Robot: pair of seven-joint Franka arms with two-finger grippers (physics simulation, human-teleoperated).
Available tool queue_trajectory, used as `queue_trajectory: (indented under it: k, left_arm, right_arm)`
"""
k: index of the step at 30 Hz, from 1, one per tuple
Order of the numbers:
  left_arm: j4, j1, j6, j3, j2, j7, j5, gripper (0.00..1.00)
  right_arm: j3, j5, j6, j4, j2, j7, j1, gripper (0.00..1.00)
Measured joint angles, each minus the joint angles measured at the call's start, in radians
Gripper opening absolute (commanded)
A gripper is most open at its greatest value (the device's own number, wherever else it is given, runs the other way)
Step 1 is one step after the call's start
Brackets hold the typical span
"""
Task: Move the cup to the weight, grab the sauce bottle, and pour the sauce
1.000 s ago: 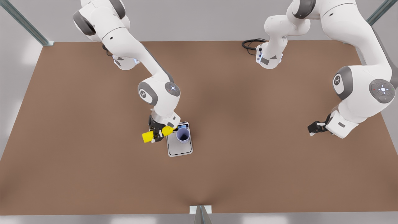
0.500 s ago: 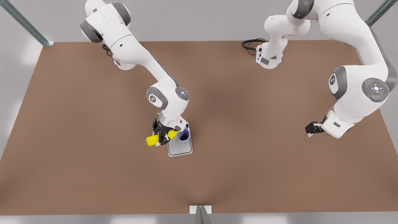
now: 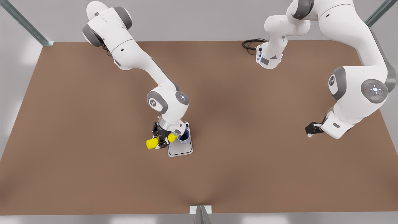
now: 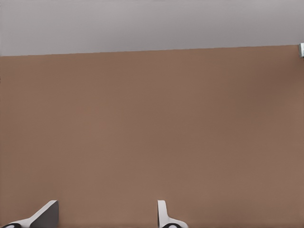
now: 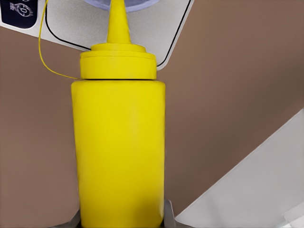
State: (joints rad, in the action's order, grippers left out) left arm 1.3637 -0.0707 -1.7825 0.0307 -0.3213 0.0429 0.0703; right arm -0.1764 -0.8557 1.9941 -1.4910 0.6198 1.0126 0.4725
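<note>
Looking down through the front view, I see my right gripper point(image 3: 161, 140) near the middle of the brown tabletop point(image 3: 93, 174), its fingers clamped on the sauce bottle point(image 3: 153, 143). I have the bottle tipped almost flat, base toward the front view's left, nozzle aimed at the cup point(image 3: 184, 136). The cup stands on the weight point(image 3: 180, 149), at the end nearer the arm, partly hidden behind the wrist. In the right wrist view the yellow bottle point(image 5: 118, 147) runs straight away from the camera; its pointed tip sits over the rim of the cup point(image 5: 137, 4), which rests on the scale's grey plate point(image 5: 156, 28). A thin yellow thread curves from the bottle's shoulder across the plate.

My left gripper point(image 3: 311, 129) waits well apart, high over the tabletop on the front view's right. Its wrist view shows two pale fingers point(image 4: 164, 216) spread wide over bare brown surface, nothing between them.
</note>
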Motion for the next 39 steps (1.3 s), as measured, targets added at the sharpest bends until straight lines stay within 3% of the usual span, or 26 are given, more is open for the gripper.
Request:
queue_trajectory:
  k: [10,17,22,27,34,39]
  left_arm:
    - [-0.002,-0.001,0.000,0.000,-0.001,0.000,-0.002,1.00]
    - [-0.002,-0.001,-0.008,0.000,-0.001,0.000,-0.003,1.00]
    - [-0.002,-0.002,-0.006,-0.001,0.003,0.001,-0.003,1.00]
    - [-0.002,-0.012,-0.006,-0.005,0.001,0.002,-0.005,1.00]
    - [-0.002,-0.012,-0.008,-0.005,0.001,0.002,-0.004,1.00]
    - [-0.002,-0.012,-0.008,-0.005,0.001,0.002,-0.005,1.00]
  right_arm:
    - [0.000,0.056,-0.006,0.008,-0.024,-0.009,-0.027,0.61]
    - [-0.001,0.657,0.001,0.017,-0.095,0.141,-0.286,0.61]
    - [-0.003,1.077,-0.005,0.000,-0.090,0.472,-0.483,0.61]
    - [-0.003,1.551,-0.204,-0.040,-0.011,0.942,-0.717,0.61]
    - [-0.003,1.855,-0.419,-0.059,0.181,1.183,-0.869,0.62]
    - [-0.003,1.936,-0.422,-0.044,0.295,1.378,-0.871,0.62]
